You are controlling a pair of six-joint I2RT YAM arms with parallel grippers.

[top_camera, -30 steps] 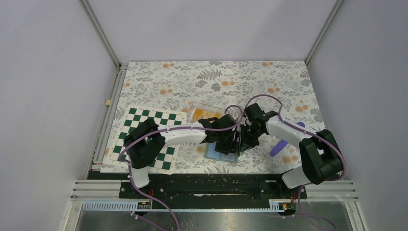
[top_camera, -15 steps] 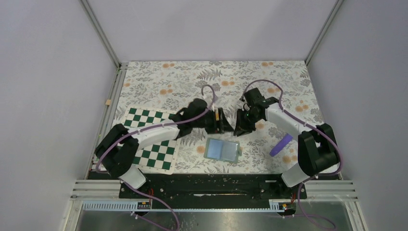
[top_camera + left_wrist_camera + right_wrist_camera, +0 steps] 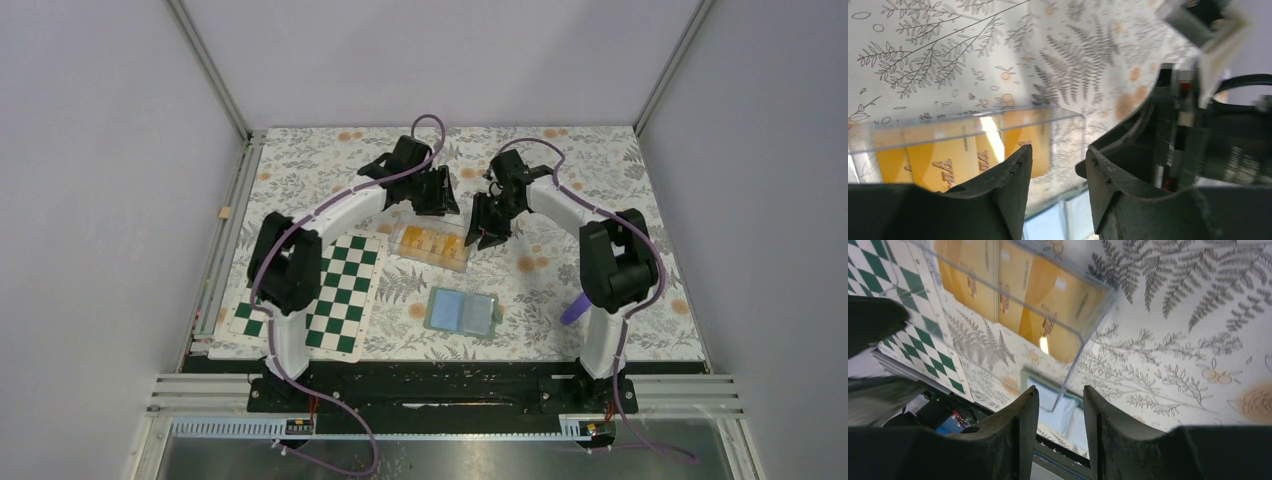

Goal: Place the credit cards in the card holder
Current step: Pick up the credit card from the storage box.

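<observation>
Left claw [image 3: 1057, 155] and right claw [image 3: 1060, 390] parted, empty

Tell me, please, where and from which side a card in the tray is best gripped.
Probably by a free edge, coming down from above at a tilt: the cards lie flat in the clear tray, and its walls block any sideways approach.

White arm links [image 3: 340, 212], black joints [image 3: 290, 265], looping purple cables [image 3: 427, 118], ridged black fingers [image 3: 1008, 185].

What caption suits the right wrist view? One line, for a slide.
Right gripper, jaws parted, at a corner of the clear plastic tray of flat orange-yellow credit cards, pale blue card holder beyond.
</observation>
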